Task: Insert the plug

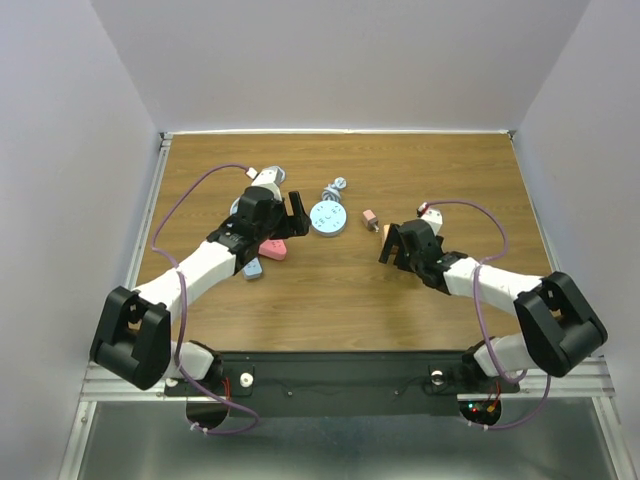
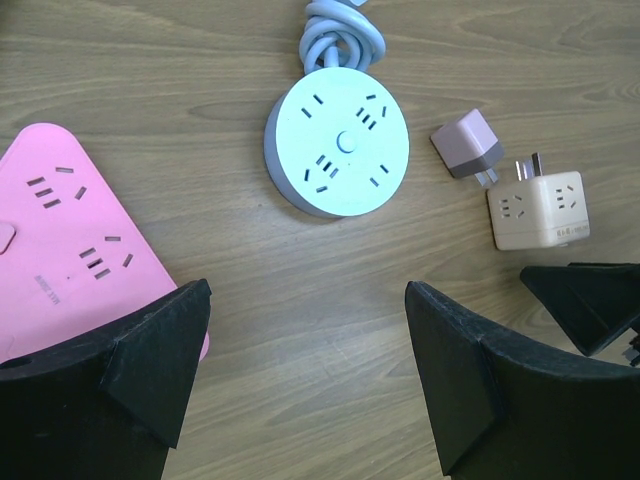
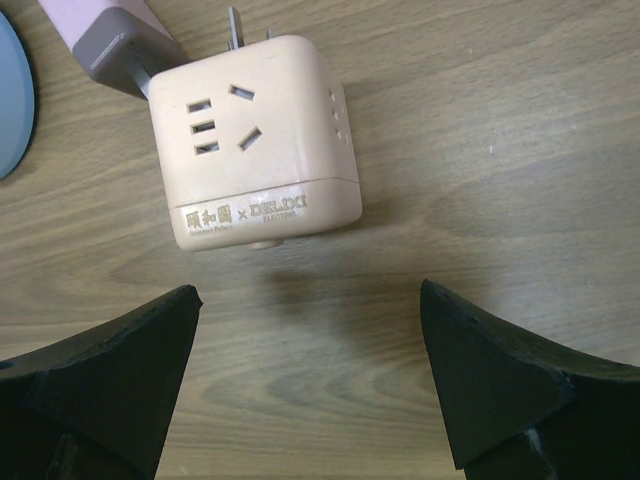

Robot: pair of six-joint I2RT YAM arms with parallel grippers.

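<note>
- Cube plug [image 3: 250, 140] at 12 o'clock of right gripper [image 3: 308, 300], just beyond its open, empty jaws; prongs pointing 12.
- Left gripper [image 2: 308, 290] open too, farther off.

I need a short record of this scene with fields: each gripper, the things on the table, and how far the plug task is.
left gripper: open, empty, over bare table between pink power strip and round blue socket
right gripper: open, empty, facing beige cube adapter
beige cube adapter: lying on table, prongs free, beside purple charger
round blue socket: flat, holes empty, cord knotted behind
task: nothing plugged in yet
</note>
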